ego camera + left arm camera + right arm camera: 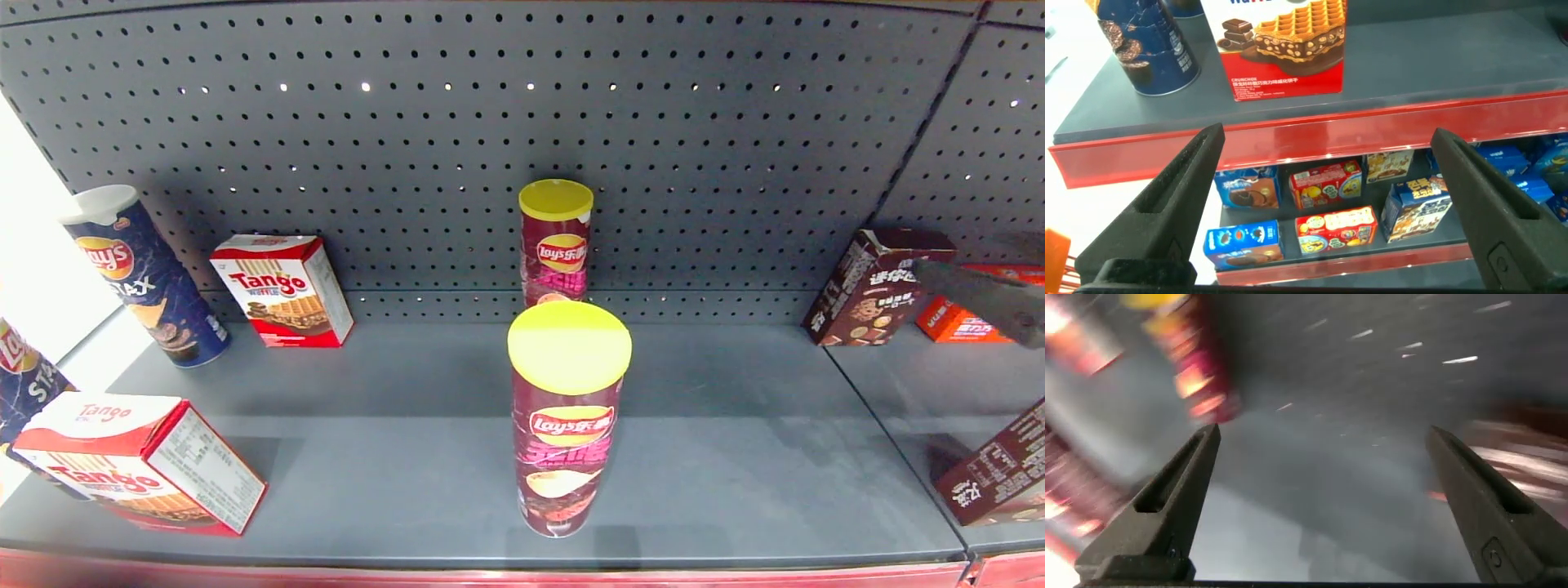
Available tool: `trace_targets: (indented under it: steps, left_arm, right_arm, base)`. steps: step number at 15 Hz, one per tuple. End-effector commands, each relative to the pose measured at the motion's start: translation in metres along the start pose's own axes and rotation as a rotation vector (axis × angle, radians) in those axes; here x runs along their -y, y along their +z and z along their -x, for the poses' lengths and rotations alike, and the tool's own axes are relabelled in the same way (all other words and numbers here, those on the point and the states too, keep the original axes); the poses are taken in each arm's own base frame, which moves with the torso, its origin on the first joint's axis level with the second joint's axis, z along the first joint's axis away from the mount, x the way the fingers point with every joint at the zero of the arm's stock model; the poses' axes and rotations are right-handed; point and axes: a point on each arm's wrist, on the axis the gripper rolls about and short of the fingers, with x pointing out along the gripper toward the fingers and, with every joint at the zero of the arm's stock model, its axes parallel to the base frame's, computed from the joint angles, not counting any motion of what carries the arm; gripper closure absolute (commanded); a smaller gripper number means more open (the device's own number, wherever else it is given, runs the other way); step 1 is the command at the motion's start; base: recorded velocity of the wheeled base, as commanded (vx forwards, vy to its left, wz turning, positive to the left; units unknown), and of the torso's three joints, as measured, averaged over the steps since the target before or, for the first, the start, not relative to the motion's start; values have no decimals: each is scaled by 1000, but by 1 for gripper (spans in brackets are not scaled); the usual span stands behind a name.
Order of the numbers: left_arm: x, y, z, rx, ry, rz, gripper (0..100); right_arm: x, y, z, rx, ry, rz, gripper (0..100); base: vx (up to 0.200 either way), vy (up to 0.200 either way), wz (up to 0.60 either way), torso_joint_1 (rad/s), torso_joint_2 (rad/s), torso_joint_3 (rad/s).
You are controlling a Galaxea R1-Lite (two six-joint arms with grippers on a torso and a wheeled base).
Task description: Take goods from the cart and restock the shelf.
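Open shelf (735, 457) flanking front can (565, 441)

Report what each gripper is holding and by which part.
Nothing is held. The left gripper and the right gripper both have their jaws wide apart with nothing between them.

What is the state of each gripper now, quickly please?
Left gripper: open, holding nothing.
Right gripper: open, holding nothing.
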Motion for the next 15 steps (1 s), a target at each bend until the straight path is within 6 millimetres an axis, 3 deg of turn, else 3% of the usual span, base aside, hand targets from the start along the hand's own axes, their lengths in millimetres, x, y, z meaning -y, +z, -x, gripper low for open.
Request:
trace_targets:
  steps: [1, 5, 8, 10, 14, 15]
  left_arm:
    - [0, 0, 0, -1, 0, 0, 0]
    - [0, 0, 0, -1, -1, -2, 0]
    - [0, 0, 0, -1, -1, -2, 0]
    - [0, 0, 0, -1, -1, -2, 0]
    - [0, 0, 0, -1, -1, -2, 0]
    - [0, 0, 0, -1, -1, -2, 0]
  right_arm:
    - [3, -16, 72, 102, -164, 29, 0]
    - [-15, -86, 125, 77, -234, 32, 0]
    - [-24, -112, 148, 42, -247, 26, 0]
    - [-33, -143, 169, -1, -284, 0, 0]
    - [-35, -195, 163, -32, -369, -77, 0]
    - [-35, -198, 163, -39, -378, -75, 0]
  base:
    - [0, 0, 0, 0, 0, 0]
    - [0, 0, 0, 0, 0, 0]
    - [0, 0, 0, 0, 0, 0]
    - [0, 0, 0, 0, 0, 0]
    - [0, 0, 0, 0, 0, 0]
    - [0, 0, 0, 0, 0, 0]
